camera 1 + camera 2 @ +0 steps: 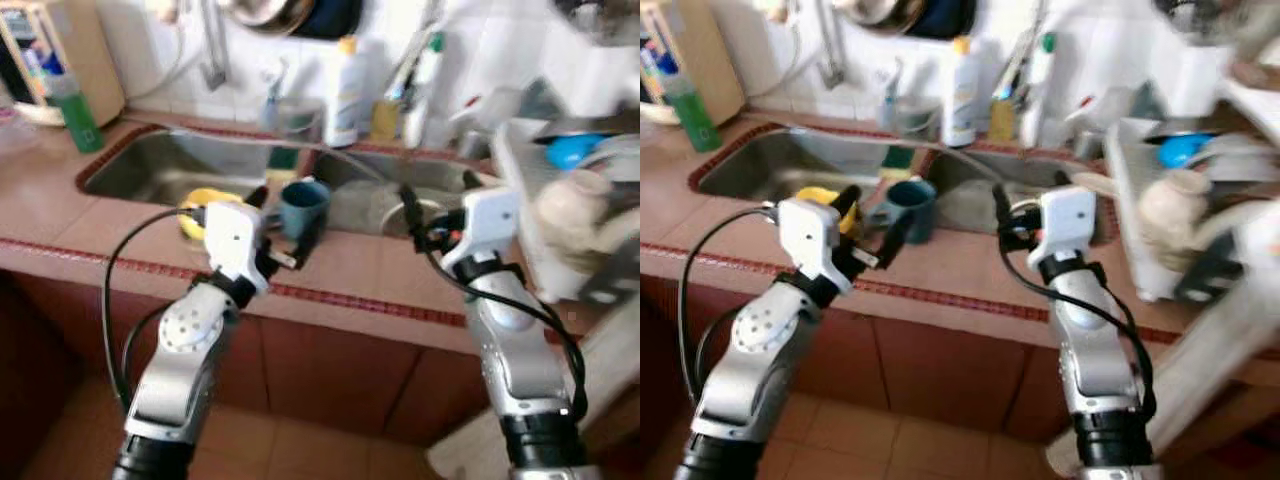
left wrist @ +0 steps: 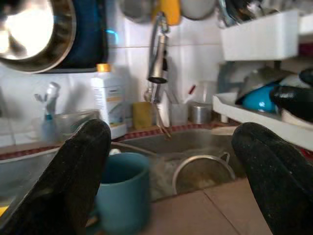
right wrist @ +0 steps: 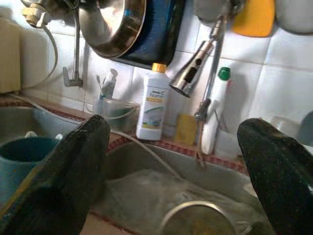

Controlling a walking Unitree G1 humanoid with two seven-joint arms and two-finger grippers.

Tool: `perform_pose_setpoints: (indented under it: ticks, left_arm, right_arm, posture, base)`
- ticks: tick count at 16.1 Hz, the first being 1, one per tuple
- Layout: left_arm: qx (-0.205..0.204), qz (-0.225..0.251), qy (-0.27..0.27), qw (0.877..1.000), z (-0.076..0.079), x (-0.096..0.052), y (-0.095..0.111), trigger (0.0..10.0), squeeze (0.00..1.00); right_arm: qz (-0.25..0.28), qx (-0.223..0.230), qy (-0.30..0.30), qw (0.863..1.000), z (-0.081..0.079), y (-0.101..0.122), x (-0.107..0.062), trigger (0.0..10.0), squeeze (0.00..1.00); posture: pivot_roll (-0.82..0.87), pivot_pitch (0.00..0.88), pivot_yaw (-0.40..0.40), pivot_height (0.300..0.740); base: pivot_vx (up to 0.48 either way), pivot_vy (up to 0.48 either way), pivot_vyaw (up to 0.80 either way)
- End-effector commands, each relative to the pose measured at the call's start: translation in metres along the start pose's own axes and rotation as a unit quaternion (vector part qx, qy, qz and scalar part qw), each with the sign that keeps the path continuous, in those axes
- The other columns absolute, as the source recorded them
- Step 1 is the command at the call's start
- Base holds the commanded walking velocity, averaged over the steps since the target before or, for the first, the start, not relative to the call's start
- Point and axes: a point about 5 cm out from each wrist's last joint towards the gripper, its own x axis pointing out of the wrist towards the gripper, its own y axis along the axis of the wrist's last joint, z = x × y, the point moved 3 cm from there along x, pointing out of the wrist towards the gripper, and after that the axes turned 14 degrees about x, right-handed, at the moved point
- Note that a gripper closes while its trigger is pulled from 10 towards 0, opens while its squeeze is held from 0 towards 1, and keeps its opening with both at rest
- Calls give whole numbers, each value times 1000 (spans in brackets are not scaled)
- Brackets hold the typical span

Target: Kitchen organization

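Teal mug on the counter edge, just ahead of the left gripper

The teal mug stands upright on the tiled counter by the sink, just beyond the left gripper, whose fingers are spread wide and hold nothing; it looks rigid, glazed, likely slippery and breakable, so the body or the rim wall seems the best hold. The right gripper, also wide open and empty, hovers to that gripper's right, over the basin with the metal strainer

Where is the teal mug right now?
The teal mug stands on the counter's front edge by the sink, just ahead of the open left gripper, with a yellow object on its left.
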Motion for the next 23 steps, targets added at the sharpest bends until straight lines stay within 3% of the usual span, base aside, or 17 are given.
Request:
perform_pose_setpoints:
  ticks: [1, 4, 7, 10, 12, 14, 17, 23]
  left_arm:
    - [24, -7, -22, 999, 3, 0, 2, 10000, 0]
    - [33, -11, -61, 997, 18, 1, 3, 10000, 0]
    - [27, -20, -70, 997, 23, 2, 0, 10000, 0]
    - [17, -19, -56, 998, 16, 3, 1, 10000, 0]
    - [8, -14, -40, 999, 8, 4, 4, 10000, 0]
    - [0, -12, -24, 1000, -3, 4, 6, 10000, 0]
    - [7, -14, -11, 1000, -15, 2, 5, 10000, 0]
    - [5, -17, -10, 1000, -16, 1, 5, 10000, 0]
  right_arm:
    - [2, 4, 5, 1000, -6, 2, 3, 10000, 0]
    - [-3, -4, -4, 1000, 0, 0, 1, 10000, 0]
    - [-4, -12, -10, 1000, 4, 1, 1, 10000, 0]
    - [2, -8, -2, 1000, -1, 2, 1, 10000, 0]
    - [33, 7, 8, 999, -3, 16, 3, 10000, 0]
    - [50, 15, -4, 999, 2, 25, 5, 10000, 0]
    - [43, 8, -11, 999, 6, 21, 5, 10000, 0]
    - [37, 9, -7, 999, 4, 19, 5, 10000, 0]
  posture:
    - [-125, 0, -9, 740]
    - [-125, 0, -9, 740]
    - [-132, 0, -5, 740]
    - [-132, 0, -3, 740]
    - [-132, 0, -3, 740]
    - [-131, 0, -4, 740]
    - [-126, 0, -4, 740]
    - [-125, 0, -5, 740]
  base:
    - [0, 0, 0]
    - [0, 0, 0]
    - [0, 0, 0]
    - [0, 0, 0]
    - [0, 0, 0]
    - [131, 0, 0]
    - [325, 0, 0]
    - [356, 0, 0]
